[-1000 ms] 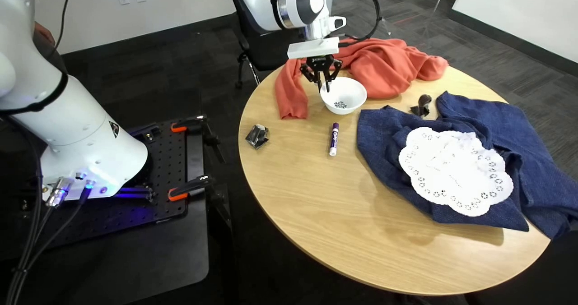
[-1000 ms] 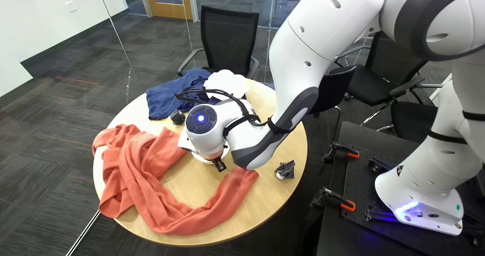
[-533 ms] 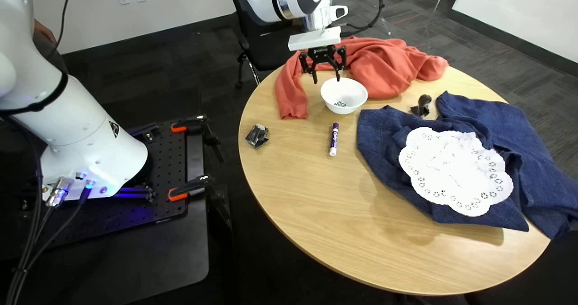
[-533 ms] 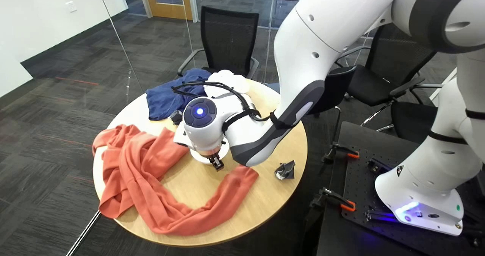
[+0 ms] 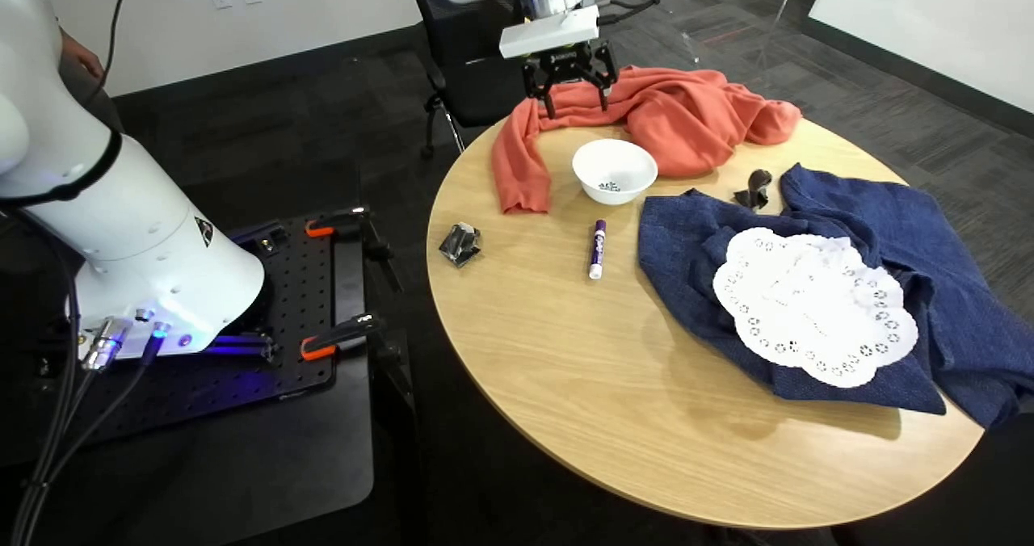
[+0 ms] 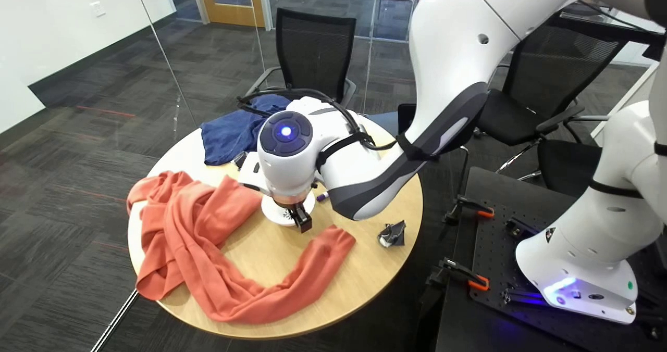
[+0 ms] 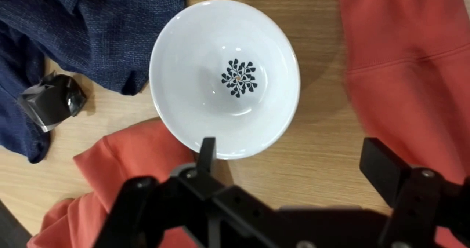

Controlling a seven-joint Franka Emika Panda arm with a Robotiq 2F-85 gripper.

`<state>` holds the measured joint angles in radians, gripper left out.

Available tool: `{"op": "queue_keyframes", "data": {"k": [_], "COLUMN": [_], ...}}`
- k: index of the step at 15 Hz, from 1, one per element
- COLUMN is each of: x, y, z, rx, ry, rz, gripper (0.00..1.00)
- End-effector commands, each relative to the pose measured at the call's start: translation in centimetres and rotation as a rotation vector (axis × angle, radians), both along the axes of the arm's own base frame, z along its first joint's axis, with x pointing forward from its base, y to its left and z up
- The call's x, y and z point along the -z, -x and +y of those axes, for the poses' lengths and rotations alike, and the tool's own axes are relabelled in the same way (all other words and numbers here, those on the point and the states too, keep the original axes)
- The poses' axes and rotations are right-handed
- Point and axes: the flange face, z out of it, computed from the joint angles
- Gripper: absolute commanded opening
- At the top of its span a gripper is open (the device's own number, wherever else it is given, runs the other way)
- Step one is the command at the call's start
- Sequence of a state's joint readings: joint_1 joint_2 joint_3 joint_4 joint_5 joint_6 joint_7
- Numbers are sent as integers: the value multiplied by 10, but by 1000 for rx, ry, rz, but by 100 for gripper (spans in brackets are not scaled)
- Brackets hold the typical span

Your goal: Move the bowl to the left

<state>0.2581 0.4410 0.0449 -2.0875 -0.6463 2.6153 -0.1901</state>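
The white bowl point(image 5: 618, 166) rests upright on the round wooden table, and a dark leaf-like pattern marks its inner centre. My gripper point(image 5: 577, 110) hangs above and behind the bowl in that exterior view, its fingers spread wide with nothing between them. From the wrist, the whole bowl point(image 7: 198, 68) shows ahead of the gripper point(image 7: 289, 145); the left fingertip point(image 7: 207, 149) overlaps its near rim in the picture, apart from it in height. In an exterior view the arm's wrist partly covers the bowl point(image 6: 272, 211).
An orange-red cloth point(image 5: 687, 118) lies behind and beside the bowl. A purple marker point(image 5: 598, 249) and a crumpled dark wrapper point(image 5: 461, 244) are in front. Blue denim point(image 5: 695, 247) bearing a white doily point(image 5: 816, 304) lies to the right, near a small black object point(image 5: 756, 189).
The gripper has opened from nearly closed at the bowl's rim and risen away from it. The bowl stays essentially where it was on the table.
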Motion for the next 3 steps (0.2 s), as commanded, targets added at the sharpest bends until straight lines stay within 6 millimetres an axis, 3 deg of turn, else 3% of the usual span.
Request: {"op": "queue_keyframes", "data": {"k": [1, 3], "x": [-3, -1], "y": [1, 1], "z": [0, 0], "rx": [0, 0], "ry": [0, 1], "rz": [-1, 2], "gripper": [100, 100]}}
